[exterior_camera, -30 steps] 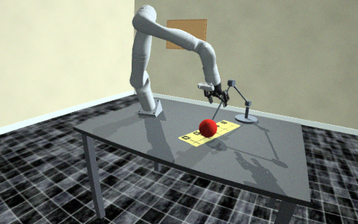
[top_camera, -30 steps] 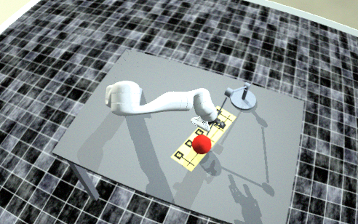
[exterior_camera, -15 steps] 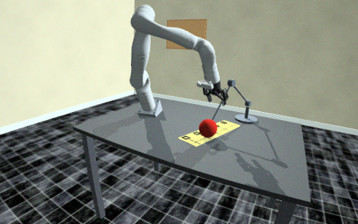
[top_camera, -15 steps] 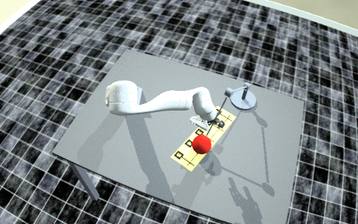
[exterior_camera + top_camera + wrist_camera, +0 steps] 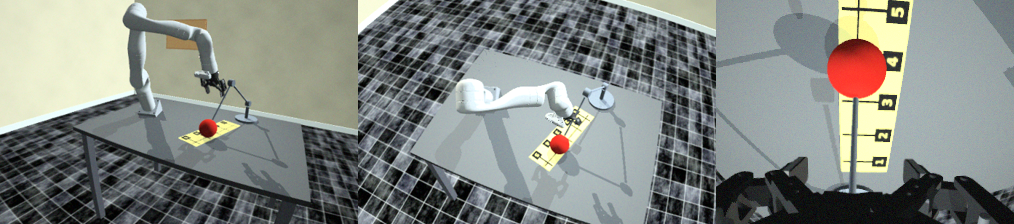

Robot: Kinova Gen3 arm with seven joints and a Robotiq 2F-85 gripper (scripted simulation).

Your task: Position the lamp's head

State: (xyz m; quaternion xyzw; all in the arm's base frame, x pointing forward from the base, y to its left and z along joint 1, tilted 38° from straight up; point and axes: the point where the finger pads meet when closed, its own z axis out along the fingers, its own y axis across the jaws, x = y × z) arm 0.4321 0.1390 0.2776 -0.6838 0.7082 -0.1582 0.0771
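Black claw [image 5: 573,120] [image 5: 215,88] [image 5: 855,169] spread wide — nothing gripped, angled down over the yellow strip [image 5: 532,157] [image 5: 197,144] [image 5: 866,151], arm [image 5: 518,97] [image 5: 164,27] bent above.

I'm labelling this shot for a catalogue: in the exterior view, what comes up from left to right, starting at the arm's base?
Arm's base → red ball → lamp's round foot.

Wrist view: the red lamp head [image 5: 559,144] [image 5: 208,128] [image 5: 857,68] hides part of the long line on the yellow strip [image 5: 546,167] [image 5: 196,143] [image 5: 850,167]; top view: the strip's numerals are too blurred to read.
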